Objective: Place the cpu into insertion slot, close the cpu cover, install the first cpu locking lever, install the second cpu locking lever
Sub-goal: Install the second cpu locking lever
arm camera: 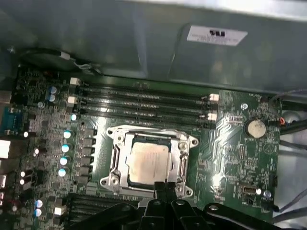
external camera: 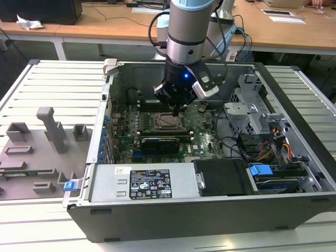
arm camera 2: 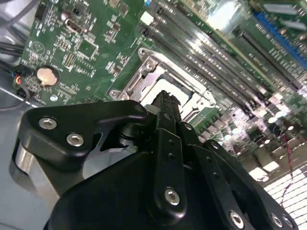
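The cpu (arm camera: pixel 148 163) lies flat in the insertion slot (arm camera: pixel 111 178) on the green board, its dull silvery top showing. The cpu cover (arm camera: pixel 116 143) lies down around it as a silvery frame. In the exterior view the cpu (external camera: pixel 169 122) sits just below my gripper (external camera: pixel 177 108) inside the open computer case. The black fingertips of my gripper (arm camera: pixel 165 188) are together at the socket's edge, holding nothing. In the second wrist view the gripper (arm camera 2: pixel 164 98) reaches over the socket's metal frame (arm camera 2: pixel 144 72). I cannot make out the locking levers clearly.
Long memory slots (arm camera: pixel 144 103) run beside the socket, and a coin battery (arm camera: pixel 255 127) sits on the board. A black card (external camera: pixel 160 143), the power supply (external camera: pixel 149 184), a drive cage (external camera: pixel 247 113) and cables (external camera: pixel 262 149) crowd the case. Grey fixtures (external camera: pixel 31 152) stand at the exterior view's left.
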Action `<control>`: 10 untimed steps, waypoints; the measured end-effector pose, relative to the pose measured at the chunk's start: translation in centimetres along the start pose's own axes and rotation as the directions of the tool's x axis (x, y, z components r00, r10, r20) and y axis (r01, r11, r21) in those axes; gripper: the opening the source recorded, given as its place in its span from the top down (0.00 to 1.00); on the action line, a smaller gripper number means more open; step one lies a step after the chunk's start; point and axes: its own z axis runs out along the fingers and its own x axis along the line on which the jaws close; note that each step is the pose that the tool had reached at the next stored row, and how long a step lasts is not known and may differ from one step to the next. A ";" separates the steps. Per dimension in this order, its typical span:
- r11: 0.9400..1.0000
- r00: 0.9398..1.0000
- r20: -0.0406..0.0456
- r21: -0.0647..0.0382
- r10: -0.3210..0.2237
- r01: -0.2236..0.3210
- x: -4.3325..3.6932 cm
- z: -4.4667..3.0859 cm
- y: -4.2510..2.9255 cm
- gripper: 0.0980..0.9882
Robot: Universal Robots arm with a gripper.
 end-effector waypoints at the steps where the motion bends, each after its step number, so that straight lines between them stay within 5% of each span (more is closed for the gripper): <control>1: 1.000 1.000 0.000 -0.004 0.000 0.000 0.04 -0.02 -0.34 0.99; 2: 1.000 1.000 -0.007 -0.013 0.000 0.000 0.08 -0.03 -0.70 0.99; 3: 0.999 1.000 -0.004 -0.040 0.000 0.000 0.18 -0.01 -1.62 0.99; 4: 0.999 1.000 -0.003 -0.050 0.000 0.000 0.21 0.01 -1.91 0.99; 10: 0.998 1.000 -0.002 -0.057 0.000 0.000 0.37 0.76 -3.32 0.99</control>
